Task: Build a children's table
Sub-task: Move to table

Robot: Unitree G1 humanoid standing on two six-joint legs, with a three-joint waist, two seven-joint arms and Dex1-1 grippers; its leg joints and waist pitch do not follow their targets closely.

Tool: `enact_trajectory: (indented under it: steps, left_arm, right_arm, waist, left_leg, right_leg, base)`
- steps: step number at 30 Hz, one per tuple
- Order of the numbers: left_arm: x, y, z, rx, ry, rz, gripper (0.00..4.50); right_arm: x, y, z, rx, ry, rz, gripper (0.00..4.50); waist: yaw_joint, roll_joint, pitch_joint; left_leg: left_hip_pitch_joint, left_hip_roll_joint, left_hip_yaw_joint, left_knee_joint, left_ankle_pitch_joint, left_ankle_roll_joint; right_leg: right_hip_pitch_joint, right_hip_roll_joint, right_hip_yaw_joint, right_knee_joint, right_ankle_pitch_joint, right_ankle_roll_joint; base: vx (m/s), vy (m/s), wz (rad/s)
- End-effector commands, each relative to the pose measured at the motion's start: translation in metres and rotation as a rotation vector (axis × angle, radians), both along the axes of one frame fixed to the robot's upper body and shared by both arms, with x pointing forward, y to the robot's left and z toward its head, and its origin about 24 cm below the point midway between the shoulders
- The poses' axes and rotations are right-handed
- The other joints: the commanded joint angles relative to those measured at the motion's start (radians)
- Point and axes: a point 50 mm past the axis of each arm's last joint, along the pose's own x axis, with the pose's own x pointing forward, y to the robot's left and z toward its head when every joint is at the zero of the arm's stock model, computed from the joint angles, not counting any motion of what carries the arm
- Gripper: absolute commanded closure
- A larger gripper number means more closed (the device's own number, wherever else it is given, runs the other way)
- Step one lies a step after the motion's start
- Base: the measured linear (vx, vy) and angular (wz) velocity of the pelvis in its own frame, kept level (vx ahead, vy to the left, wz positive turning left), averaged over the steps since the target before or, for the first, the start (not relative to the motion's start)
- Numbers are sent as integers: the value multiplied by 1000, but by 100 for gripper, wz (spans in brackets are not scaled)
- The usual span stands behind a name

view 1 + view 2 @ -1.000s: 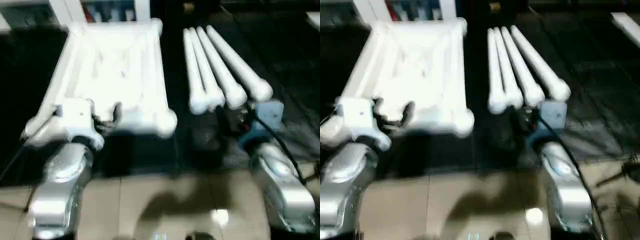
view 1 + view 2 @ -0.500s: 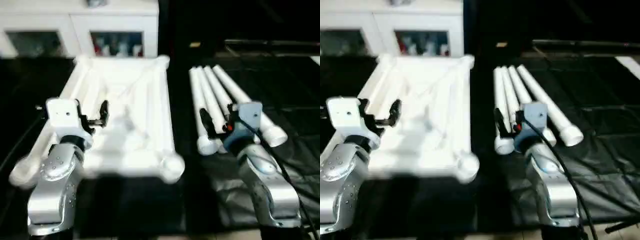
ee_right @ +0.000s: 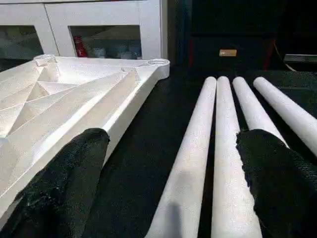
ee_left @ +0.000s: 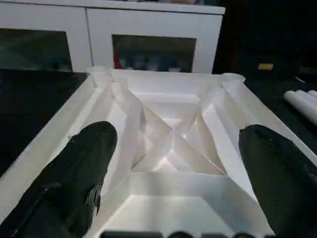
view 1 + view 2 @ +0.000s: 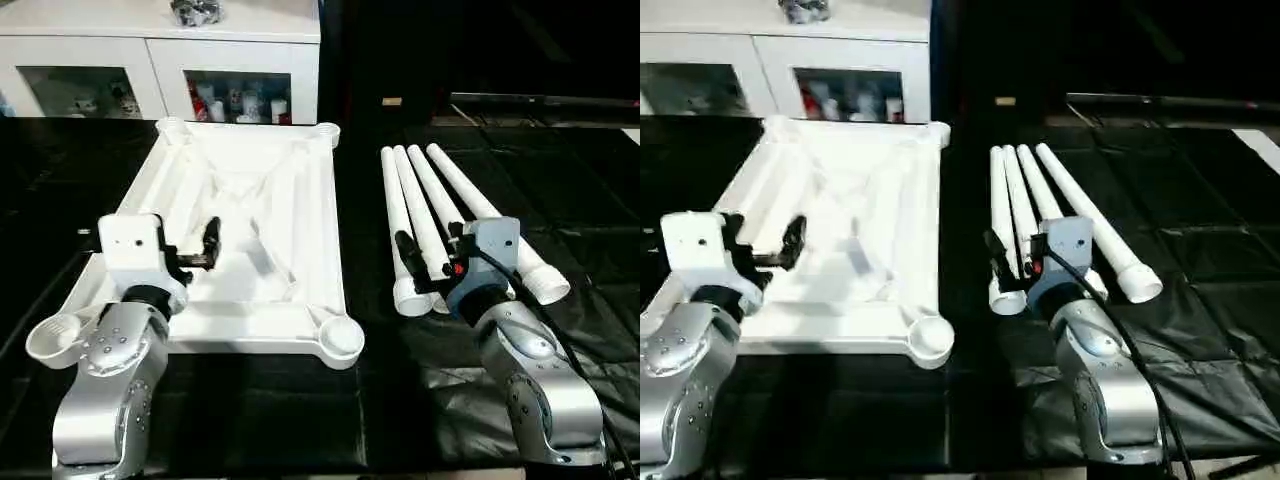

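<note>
Left gripper [image 5: 190,245]: fingers spread, raised over table top [image 5: 300,200] since a second ago.
Right gripper [image 5: 430,262]: spread, now above legs [image 5: 420,215], right of centre.

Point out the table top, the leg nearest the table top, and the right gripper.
table top [image 5: 300,200], left eye view, on its ribbed underside.
leg nearest the table top [image 5: 397,225], left eye view, on the middle of the tube.
right gripper [image 3: 171,183], right wrist view, midway between its two black fingertips.
</note>
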Motion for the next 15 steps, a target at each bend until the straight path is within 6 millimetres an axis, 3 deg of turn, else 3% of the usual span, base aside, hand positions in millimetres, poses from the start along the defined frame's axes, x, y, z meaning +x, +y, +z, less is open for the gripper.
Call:
enact_trajectory:
  steps: [1,3,5,6,7,9,10,11,12,13,15]
  left_arm:
    - [0,-5,2,14,10,-41,2]
    - [0,-7,1,19,16,-70,2]
    - [0,-10,1,31,18,-111,2]
    - [-1,-18,2,73,27,-242,2]
    - [-1,-19,2,85,32,-272,2]
    - [-2,-22,1,127,59,-399,2]
    - [-4,-22,1,160,85,-530,2]
    - [-6,-23,2,163,95,-599,2]
    - [-8,-23,2,182,106,-670,2]
    - [-8,-23,2,182,106,-670,2]
    - [-15,-22,-1,223,163,-828,2]
  right_arm:
    - [1,-4,-2,-29,16,-11,7]
    - [2,-6,-2,-40,17,-8,7]
    - [2,-7,-2,-54,17,-3,7]
    - [5,-12,0,-65,13,20,7]
    - [5,-13,0,-68,12,26,7]
    - [7,-17,2,-90,9,81,7]
    - [6,-19,4,-106,19,161,7]
    - [4,-19,5,-115,28,225,7]
    - [2,-20,7,-154,26,291,7]
    - [2,-20,7,-154,26,291,7]
    - [-3,-25,9,-213,31,395,7]
  waist:
    - [0,8,-51]
    - [-2,7,-52]
    - [-1,5,-47]
    - [-1,4,-42]
    - [-1,5,-42]
    - [-1,19,-46]
    - [2,24,-52]
    - [3,23,-54]
    - [4,20,-56]
    - [6,22,-59]
    - [15,22,-65]
  left_leg:
    - [11,126,-59,-105,-244,-19]
    - [5,122,-57,-103,-269,-6]
    - [11,121,-58,-102,-359,-14]
    - [18,122,-63,-106,-429,-35]
    - [20,124,-67,-109,-447,-44]
    - [19,129,-71,-119,-476,-77]
    - [19,129,-69,-121,-448,-82]
    - [18,129,-67,-121,-429,-78]
    - [12,131,-61,-119,-367,-61]
    - [11,131,-59,-117,-337,-51]
    - [12,132,-49,-110,-240,-7]
  right_leg:
    - [16,-121,70,-86,-277,-185]
    - [15,-121,64,-89,-298,-193]
    - [11,-126,61,-95,-430,-166]
    - [6,-131,60,-102,-531,-131]
    - [5,-132,62,-104,-553,-116]
    - [3,-124,63,-96,-493,-103]
    - [6,-124,67,-86,-390,-120]
    - [11,-125,68,-83,-353,-130]
    - [19,-129,70,-76,-269,-161]
    - [23,-132,71,-73,-236,-175]
    - [36,-137,70,-68,-158,-218]
  base:
    - [0,0,0]
    - [0,0,0]
    - [0,0,0]
    - [0,0,0]
    - [0,0,0]
    - [0,0,0]
    - [0,0,0]
    - [0,0,0]
    - [0,0,0]
    - [0,0,0]
    - [0,0,0]
